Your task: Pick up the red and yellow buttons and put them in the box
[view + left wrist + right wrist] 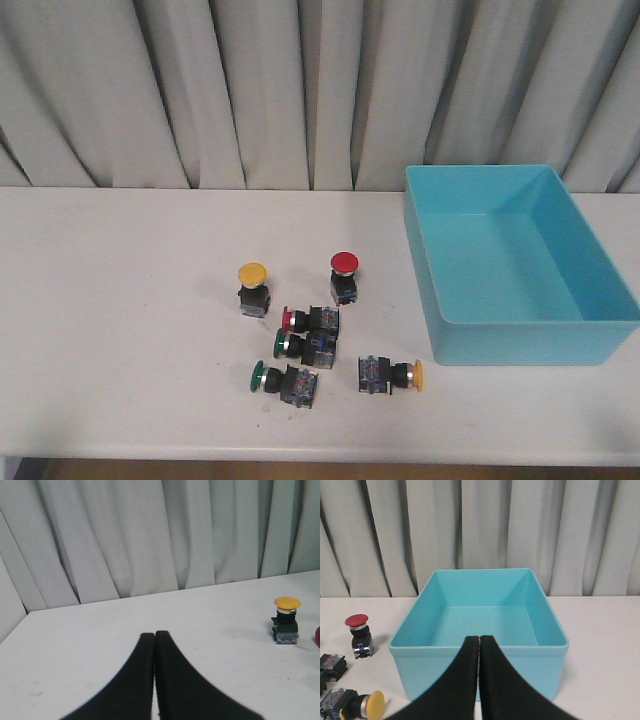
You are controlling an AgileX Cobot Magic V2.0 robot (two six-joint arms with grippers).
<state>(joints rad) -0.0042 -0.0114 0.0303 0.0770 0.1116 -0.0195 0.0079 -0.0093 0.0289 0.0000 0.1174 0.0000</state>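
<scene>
The yellow button (pixel 252 287) stands upright on the white table, its wide yellow cap on a black body; the left wrist view shows the yellow button (pixel 286 620) too. The red button (pixel 344 277) stands upright to its right, and the right wrist view catches the red button (pixel 359 634). The light-blue box (pixel 600 341) sits at the right with nothing inside. In the front view neither gripper shows. My left gripper (pixel 154 635) is shut on nothing, well short of the yellow button. My right gripper (pixel 479 639) is shut and empty, in front of the box's (pixel 479 647) near wall.
Several smaller switches lie on their sides in front of the two buttons: a red-headed one (pixel 311 319), two green ones (pixel 306 346) (pixel 284 381) and a yellow-headed one (pixel 390 374). A grey curtain (pixel 300 90) hangs behind the table. The table's front edge (pixel 300 452) is close to the switches.
</scene>
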